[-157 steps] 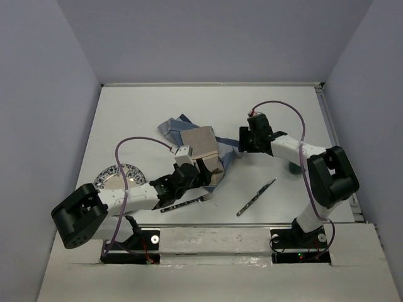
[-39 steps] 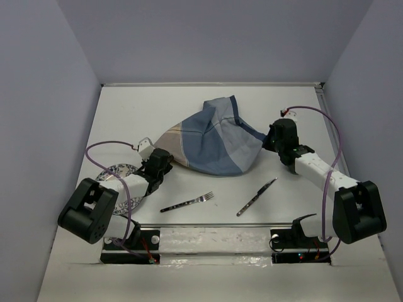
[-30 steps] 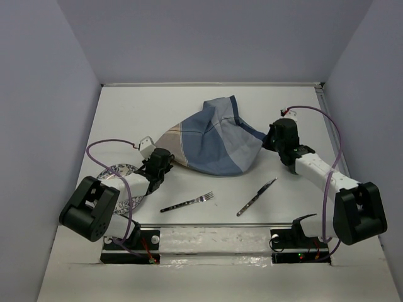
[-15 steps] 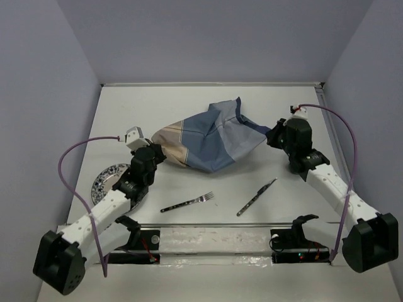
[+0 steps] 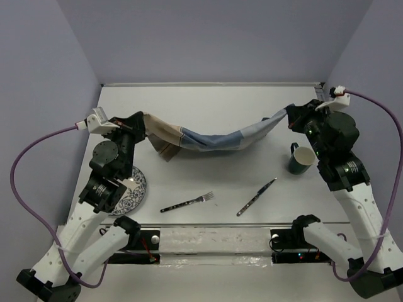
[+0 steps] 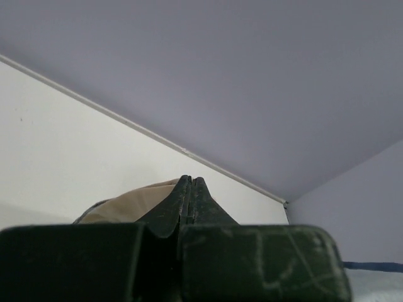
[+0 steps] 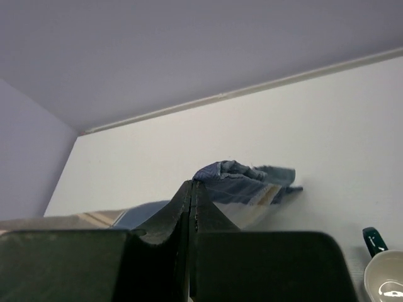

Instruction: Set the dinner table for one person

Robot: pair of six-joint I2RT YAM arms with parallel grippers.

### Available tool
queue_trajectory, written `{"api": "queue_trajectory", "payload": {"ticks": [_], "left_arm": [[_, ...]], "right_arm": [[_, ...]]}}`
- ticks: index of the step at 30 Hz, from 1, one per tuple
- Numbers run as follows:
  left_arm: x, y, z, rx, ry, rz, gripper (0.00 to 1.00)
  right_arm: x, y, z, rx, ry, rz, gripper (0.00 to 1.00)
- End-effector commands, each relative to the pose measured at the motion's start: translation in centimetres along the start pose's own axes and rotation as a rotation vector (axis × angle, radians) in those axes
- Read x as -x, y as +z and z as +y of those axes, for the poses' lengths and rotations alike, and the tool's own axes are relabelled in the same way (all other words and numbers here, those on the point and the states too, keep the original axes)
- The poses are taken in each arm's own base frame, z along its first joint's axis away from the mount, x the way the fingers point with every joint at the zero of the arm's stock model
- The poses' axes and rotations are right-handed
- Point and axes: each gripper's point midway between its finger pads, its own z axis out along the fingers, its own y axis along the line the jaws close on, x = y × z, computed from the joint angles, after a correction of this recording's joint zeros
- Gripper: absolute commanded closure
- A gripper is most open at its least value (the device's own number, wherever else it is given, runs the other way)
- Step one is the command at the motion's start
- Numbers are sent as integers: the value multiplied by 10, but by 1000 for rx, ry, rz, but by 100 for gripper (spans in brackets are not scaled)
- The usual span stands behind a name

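Observation:
The blue-and-tan checked cloth placemat (image 5: 208,138) hangs in a sagging band above the white dinner table (image 5: 208,100), stretched between both grippers. My left gripper (image 5: 140,119) is shut on its tan left end. My right gripper (image 5: 291,114) is shut on its blue right end. In the left wrist view the shut left gripper (image 6: 191,179) has tan cloth (image 6: 126,204) just behind it. In the right wrist view the right gripper (image 7: 191,184) pinches bunched blue cloth (image 7: 245,182).
A patterned plate (image 5: 129,189) lies near the left arm. A fork (image 5: 187,202) and a knife (image 5: 256,197) lie near the front edge. A dark green mug (image 5: 301,158) stands at the right, also seen as a mug (image 7: 384,283) in the right wrist view. Lavender walls enclose the table.
Both arms have risen and spread apart, pulling the cloth from a crumpled heap into a long stretched band. The mug at the right now shows.

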Motion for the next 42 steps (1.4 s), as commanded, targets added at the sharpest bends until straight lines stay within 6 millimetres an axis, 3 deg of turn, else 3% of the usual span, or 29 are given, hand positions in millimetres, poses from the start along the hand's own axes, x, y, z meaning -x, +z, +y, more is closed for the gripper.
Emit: {"api": "queue_trajectory", "payload": {"ticks": [1, 4, 5, 8, 9, 12, 13, 14, 15, 16, 17, 18, 19, 22, 24, 25, 26, 27, 28, 29, 30, 31, 32, 33, 34, 35, 36, 39, 42], "left_arm": [[12, 12, -14, -17, 13, -31, 100], [10, 30, -22, -8, 20, -37, 100], [2, 43, -19, 17, 46, -22, 100], [9, 71, -20, 39, 69, -33, 100], [25, 78, -28, 29, 61, -58, 100], [43, 106, -16, 46, 73, -63, 100], [62, 110, -25, 25, 63, -92, 100], [66, 120, -23, 30, 70, -99, 100], [91, 125, -29, 15, 67, -143, 100], [87, 138, -27, 5, 72, -113, 100], [111, 143, -31, -3, 68, -155, 100], [115, 146, -38, -26, 63, -152, 100], [123, 151, -31, -15, 65, -161, 100], [144, 150, -35, -87, 34, -175, 100], [138, 147, -17, -82, 26, -163, 100], [145, 139, -12, -80, 23, -186, 100], [119, 140, 8, -53, 9, -134, 100], [127, 133, 0, -79, 4, -156, 100], [91, 133, 28, -34, -9, -87, 100], [77, 124, 30, -57, -34, -64, 100], [34, 120, 64, 0, -47, 9, 100], [20, 111, 74, 11, -59, 27, 100], [-1, 105, 89, 33, -72, 60, 100], [-43, 93, 123, 98, -86, 137, 100], [-56, 86, 127, 88, -119, 152, 100], [-72, 79, 136, 98, -139, 178, 100], [-100, 66, 157, 143, -155, 230, 100], [-135, 49, 184, 203, -174, 291, 100], [-150, 41, 195, 221, -182, 322, 100]], "right_arm": [[5, 13, -12, -85, -55, 2, 100], [6, 34, -9, -90, -74, -1, 100], [4, 49, -7, -92, -80, 10, 100], [17, 84, -1, -102, -104, -3, 100], [23, 92, 1, -107, -109, -11, 100], [58, 123, 10, -105, -115, -62, 100], [65, 130, 17, -84, -115, -69, 100], [77, 136, 18, -84, -118, -88, 100], [99, 149, 24, -72, -116, -126, 100], [110, 153, 24, -73, -112, -138, 100], [149, 147, 44, -28, -102, -214, 100], [134, 160, 35, -46, -113, -172, 100], [160, 160, 48, -25, -113, -218, 100], [197, 139, 62, -2, -126, -309, 100], [198, 127, 61, 5, -125, -331, 100], [183, 118, 55, 17, -127, -333, 100], [169, 114, 50, 28, -130, -326, 100], [152, 112, 42, 21, -126, -308, 100], [131, 112, 32, 11, -116, -277, 100], [81, 113, 10, -19, -95, -189, 100], [55, 114, 0, -24, -80, -146, 100], [30, 116, -10, -30, -69, -109, 100], [-28, 118, -36, -74, -40, -3, 100], [-54, 117, -47, -94, -23, 44, 100], [-75, 117, -53, -96, 10, 79, 100], [-121, 111, -72, -125, 23, 170, 100], [-142, 107, -76, -113, 37, 216, 100], [-194, 97, -94, -135, 76, 309, 100], [-224, 94, -105, -158, 79, 387, 100]]}}
